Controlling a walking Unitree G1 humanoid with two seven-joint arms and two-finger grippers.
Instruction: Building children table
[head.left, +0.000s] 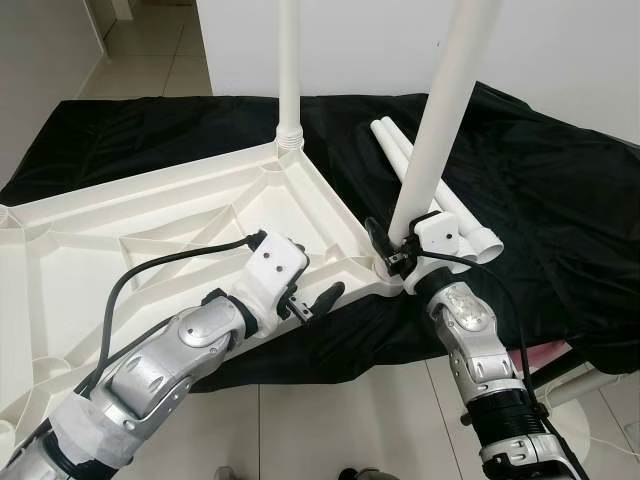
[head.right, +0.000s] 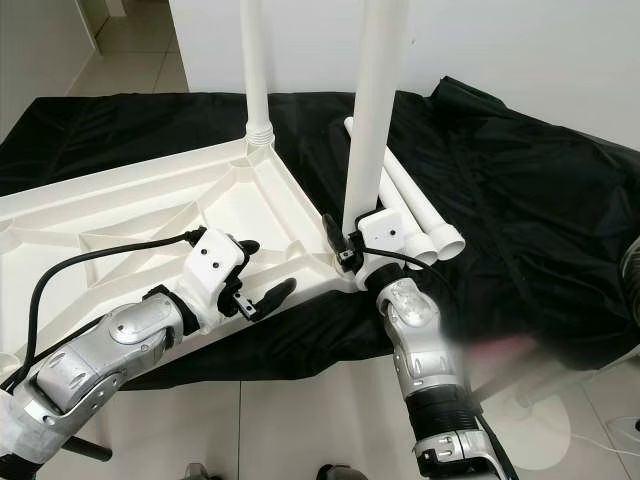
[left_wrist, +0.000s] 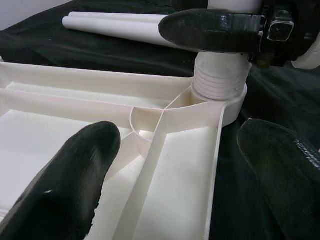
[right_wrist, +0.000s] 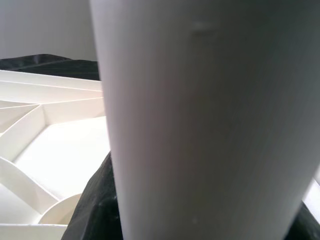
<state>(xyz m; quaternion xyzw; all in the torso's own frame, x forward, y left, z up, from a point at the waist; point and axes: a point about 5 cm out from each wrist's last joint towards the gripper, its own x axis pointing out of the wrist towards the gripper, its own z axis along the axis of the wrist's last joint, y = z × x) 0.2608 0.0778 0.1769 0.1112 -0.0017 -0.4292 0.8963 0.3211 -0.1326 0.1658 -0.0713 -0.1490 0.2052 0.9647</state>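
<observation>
Right gripper (head.left: 392, 250) fingers clamp the leg (head.left: 440, 120) standing in the tabletop (head.left: 150, 230) corner socket (left_wrist: 220, 97); left gripper (head.left: 322, 297) fingers apart.

Head cameras look down; both wrist cameras closely share the corner leg (left_wrist: 220, 75).

one tabletop (head.left: 150, 215), four legs (head.left: 440, 110), two grippers (head.left: 318, 300).

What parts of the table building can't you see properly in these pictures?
- Tops of both standing legs, the far leg and the near leg: cut off by the upper edge in the eye views.
- Far end of the tabletop: cut off by the left edge, partly behind the left gripper and its arm.
- Right gripper fingers: the near leg fills the right wrist view.
- How far the near leg's thread is screwed in: cannot tell.
</observation>
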